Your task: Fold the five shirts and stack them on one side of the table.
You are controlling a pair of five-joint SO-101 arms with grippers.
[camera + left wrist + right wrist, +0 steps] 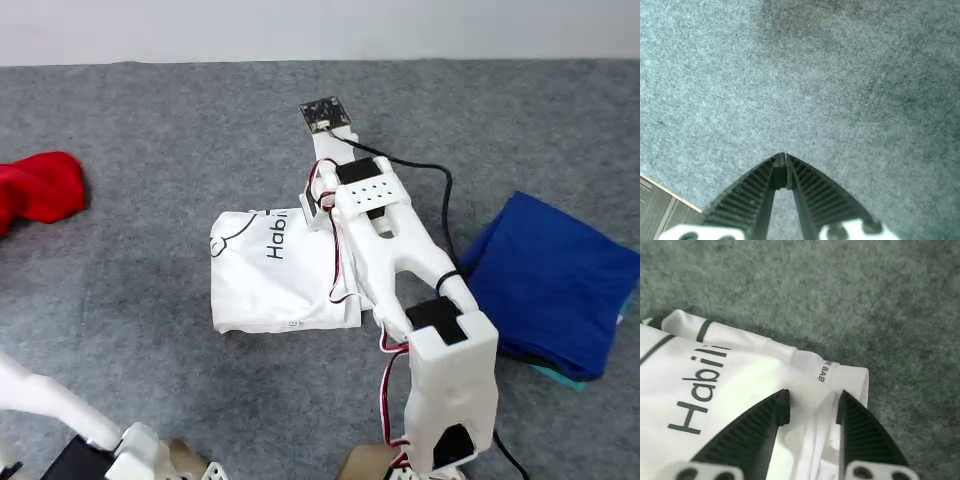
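A white shirt [270, 275] with dark lettering lies partly folded in the middle of the grey carpeted table [150, 280]. My right gripper [318, 203] hangs over the shirt's far right corner. In the right wrist view the gripper [812, 407] is open, its fingers straddling a ridge of the white shirt [730, 385] near its label. A crumpled red shirt [40, 188] sits at the left edge. A folded blue shirt [550, 280] tops a stack on the right, a teal edge [562, 375] showing beneath. My left gripper [785, 162] is shut over bare carpet.
The left arm's white link [55, 405] lies at the near left corner. A wooden strip [660, 210] past the table's edge shows beside the left gripper. A black cable [440, 190] runs from the right arm toward the blue stack.
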